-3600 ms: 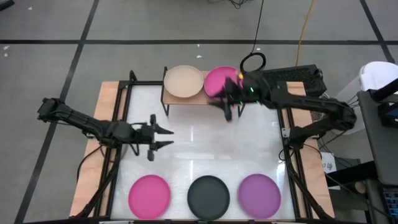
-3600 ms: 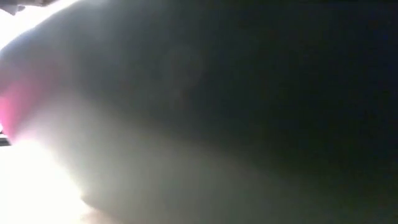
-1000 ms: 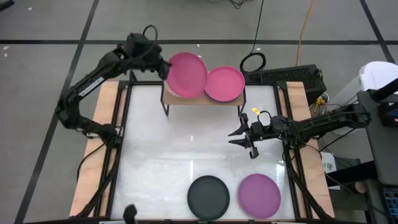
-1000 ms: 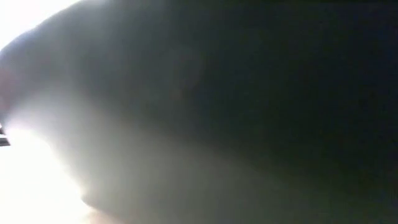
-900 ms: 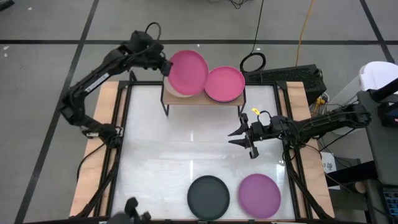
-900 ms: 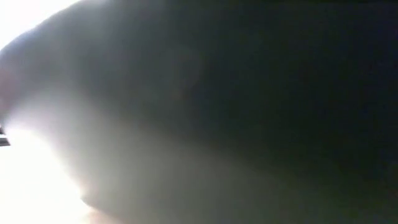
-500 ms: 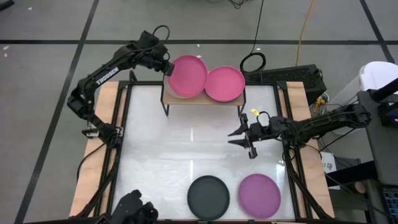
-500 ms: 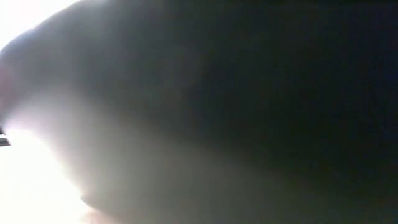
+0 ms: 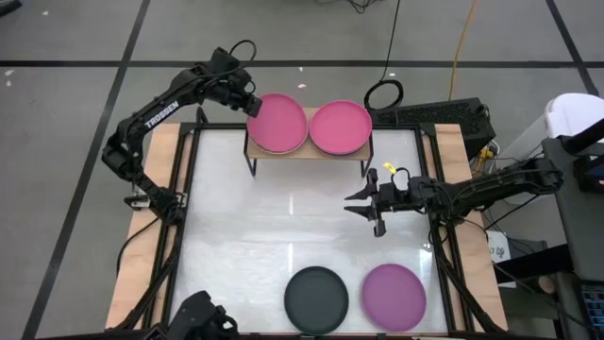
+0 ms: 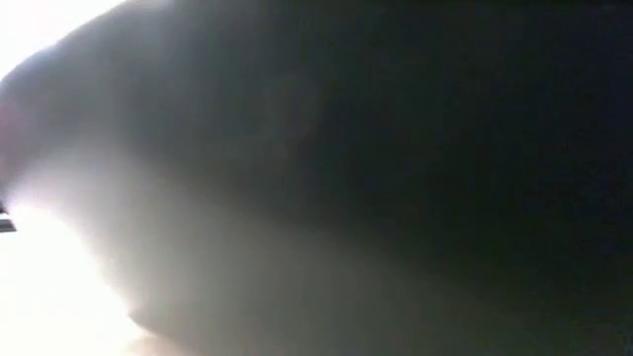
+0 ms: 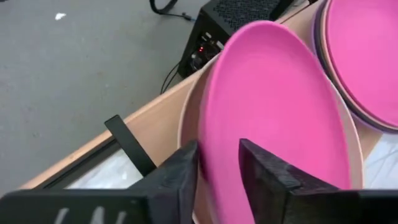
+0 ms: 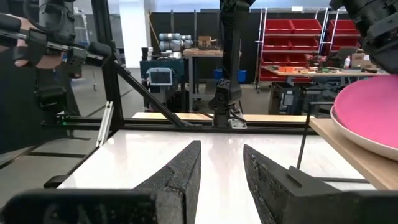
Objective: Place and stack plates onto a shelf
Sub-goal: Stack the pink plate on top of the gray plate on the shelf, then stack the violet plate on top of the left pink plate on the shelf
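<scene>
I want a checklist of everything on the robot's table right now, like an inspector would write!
Surface: white table, mostly bare.
Job's things: two magenta plates on the shelf, left one stacked on a beige plate; black plate, purple plate at the near edge.
Clutter: nothing seen.
Grippers: left gripper open at the left plate's rim; right gripper open, empty, above the table.
Cables: coiled black cable behind the shelf.
Surroundings: grey floor; red bins.

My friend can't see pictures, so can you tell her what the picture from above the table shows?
Seen from above, the left gripper is at the edge of a magenta plate lying on the small wooden shelf, beside a second magenta plate. The right gripper hovers over the white table, holding nothing. A black plate and a purple plate wait at the near edge.
</scene>
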Available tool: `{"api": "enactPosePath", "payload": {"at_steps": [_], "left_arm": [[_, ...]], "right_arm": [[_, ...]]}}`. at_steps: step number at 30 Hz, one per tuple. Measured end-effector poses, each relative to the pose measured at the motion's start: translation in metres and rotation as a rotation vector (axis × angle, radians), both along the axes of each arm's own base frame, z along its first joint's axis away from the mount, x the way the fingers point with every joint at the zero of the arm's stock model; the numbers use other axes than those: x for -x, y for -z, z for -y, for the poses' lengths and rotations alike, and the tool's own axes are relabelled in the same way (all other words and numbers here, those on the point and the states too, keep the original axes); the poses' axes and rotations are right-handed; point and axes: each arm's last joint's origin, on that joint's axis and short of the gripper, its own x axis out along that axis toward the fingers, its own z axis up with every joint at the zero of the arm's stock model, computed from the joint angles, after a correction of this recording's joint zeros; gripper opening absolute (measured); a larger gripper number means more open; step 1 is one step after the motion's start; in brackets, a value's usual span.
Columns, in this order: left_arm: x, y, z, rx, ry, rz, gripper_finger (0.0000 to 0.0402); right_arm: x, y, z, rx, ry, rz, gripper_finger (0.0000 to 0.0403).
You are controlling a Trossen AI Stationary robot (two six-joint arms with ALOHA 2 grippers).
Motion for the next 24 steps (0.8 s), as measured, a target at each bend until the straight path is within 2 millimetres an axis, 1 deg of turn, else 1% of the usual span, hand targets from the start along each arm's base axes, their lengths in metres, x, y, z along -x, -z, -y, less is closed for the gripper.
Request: {"api": "enactPosePath", "payload": {"at_steps": [6, 9, 11, 13, 16, 18, 20, 24], "left_arm": [[0.002, -0.002, 0.002, -0.013, 0.021, -0.011, 0.0157], [0.005, -0.006, 0.006, -0.019, 0.022, -0.008, 0.0168], [0.01, -0.015, 0.013, -0.047, 0.041, -0.004, 0.0169], [0.017, -0.028, 0.022, -0.096, 0.059, 0.019, 0.017], [0.028, -0.05, 0.041, -0.178, 0.08, 0.067, 0.017], [0.031, -0.06, 0.061, -0.216, 0.113, 0.105, 0.017], [0.031, -0.063, 0.082, -0.253, 0.168, 0.14, 0.017], [0.031, -0.056, 0.122, -0.342, 0.235, 0.217, 0.017]], "right_arm": [[0.0, 0.0, 0.0, 0.002, 0.0, -0.001, 0.0102], [0.0, 0.0, 0.0, 0.002, 0.0, -0.001, 0.0102], [0.0, 0.0, 0.0, -0.007, 0.0, -0.002, 0.0102], [0.0, 0.0, 0.0, -0.017, -0.001, -0.003, 0.0102], [0.0, 0.0, 0.0, -0.023, -0.002, -0.005, 0.0102], [0.0, 0.0, 0.0, -0.023, -0.007, -0.005, 0.0102], [0.0, 0.0, -0.002, -0.022, -0.015, -0.003, 0.0102], [0.001, 0.0, -0.006, -0.023, -0.033, 0.003, 0.0102]]}}
